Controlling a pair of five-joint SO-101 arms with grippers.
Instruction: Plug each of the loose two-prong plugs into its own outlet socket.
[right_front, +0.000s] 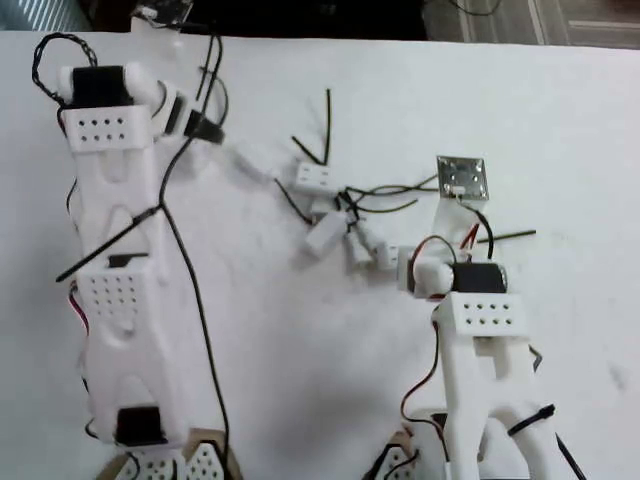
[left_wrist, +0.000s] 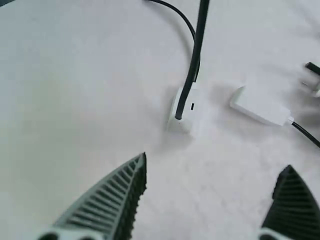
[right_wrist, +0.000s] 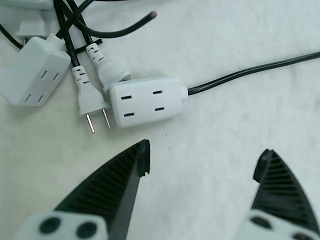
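Note:
In the right wrist view my right gripper (right_wrist: 206, 149) hangs open just short of a white outlet block (right_wrist: 147, 100) with a black cord. One white plug (right_wrist: 107, 69) sits against that block's end. A loose two-prong plug (right_wrist: 90, 102) lies beside it with bare prongs. A second outlet block (right_wrist: 37, 75) lies farther off. In the high view the blocks (right_front: 325, 235) cluster mid-table, ahead of the right gripper (right_front: 412, 272). My left gripper (left_wrist: 215, 165) is open above a small white block (left_wrist: 185, 110) with a black cord; another white block (left_wrist: 260, 107) lies near it.
A square camera board is mounted on the right arm. Black cords (right_front: 190, 270) run across the table beside the left arm (right_front: 115, 290). Loose black wires (right_front: 325, 125) spread around a third outlet block (right_front: 315, 178). The white table (right_front: 300, 370) has bare room between the arms.

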